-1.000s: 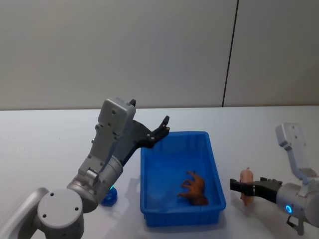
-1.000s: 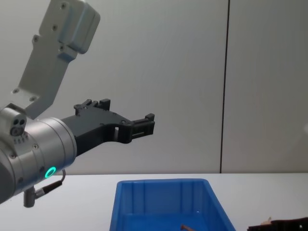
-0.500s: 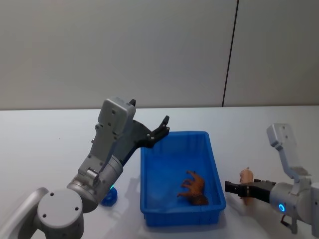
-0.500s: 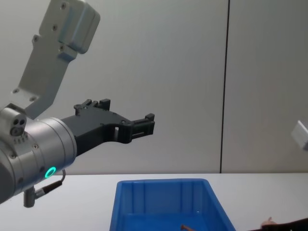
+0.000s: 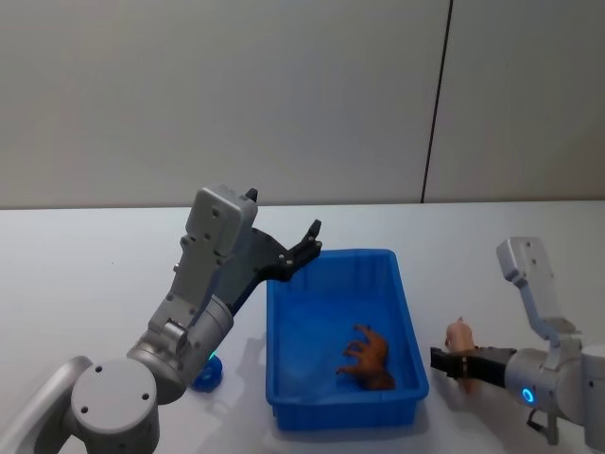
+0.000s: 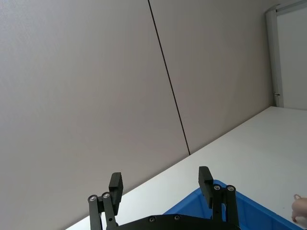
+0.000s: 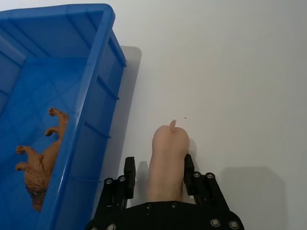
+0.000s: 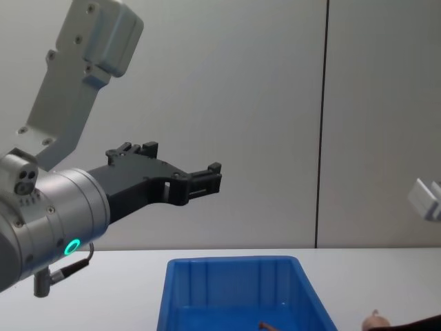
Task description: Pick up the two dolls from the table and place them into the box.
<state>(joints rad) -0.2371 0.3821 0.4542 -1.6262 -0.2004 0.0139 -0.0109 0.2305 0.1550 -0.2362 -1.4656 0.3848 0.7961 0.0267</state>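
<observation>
Pink pig doll (image 7: 166, 163): now between the closing right gripper (image 7: 157, 173) fingers and still on the table (image 7: 230, 72), beside the box (image 5: 284, 369). Brown doll (image 5: 369, 357): 1 of 2, already inside. Left gripper (image 6: 160, 181): spread, empty, above the box.

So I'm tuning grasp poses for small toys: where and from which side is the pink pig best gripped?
Across its flanks, coming in low along its length from one end. The pink pig is long and narrow, so its flat sides suit two fingers. The right gripper already straddles it that way on the table, beside the blue box.
</observation>
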